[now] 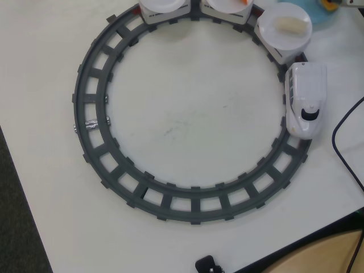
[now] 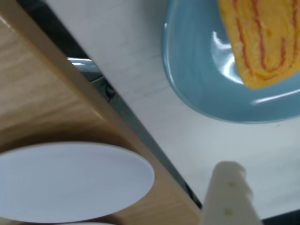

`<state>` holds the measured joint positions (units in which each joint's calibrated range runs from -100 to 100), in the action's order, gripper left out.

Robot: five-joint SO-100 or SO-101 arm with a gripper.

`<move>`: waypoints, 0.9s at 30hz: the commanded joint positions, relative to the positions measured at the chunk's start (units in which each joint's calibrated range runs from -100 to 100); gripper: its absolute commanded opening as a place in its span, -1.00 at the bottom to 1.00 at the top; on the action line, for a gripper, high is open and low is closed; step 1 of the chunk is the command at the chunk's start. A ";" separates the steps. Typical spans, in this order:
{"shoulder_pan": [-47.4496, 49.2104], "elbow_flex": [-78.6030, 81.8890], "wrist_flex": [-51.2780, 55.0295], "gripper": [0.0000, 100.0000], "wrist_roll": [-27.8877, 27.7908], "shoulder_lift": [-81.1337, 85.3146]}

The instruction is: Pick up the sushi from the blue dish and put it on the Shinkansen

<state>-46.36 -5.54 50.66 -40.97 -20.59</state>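
Where the overhead view cuts off at its top right corner, you see only a sliver of the blue dish with a scrap of yellow on it; the wrist view shows it far better. There the sushi, a yellow-orange oblong with darker orange swirls, lies in the blue dish, which rests on the white table. One pale finger of the gripper rises from the bottom edge of the wrist view, apart from the dish and touching nothing; the other finger is out of frame, so you cannot tell whether the tool is spread or closed.

In the overhead view the Shinkansen sits on the right side of the grey circular track, its nose pointing toward the bottom of the picture. Just behind it, a wagon carries a round white plate with a pale cream piece on top. Two further wagons with white plates are cut off by the top edge, one showing a trace of orange.

To the left in the wrist view, a wooden surface holds another round white disc. A black cable curves along the right edge of the overhead view.
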 commanded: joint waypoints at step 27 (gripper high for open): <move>0.23 1.68 7.24 -0.34 -8.85 -1.92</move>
<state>-45.41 -3.56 58.01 -48.71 -22.36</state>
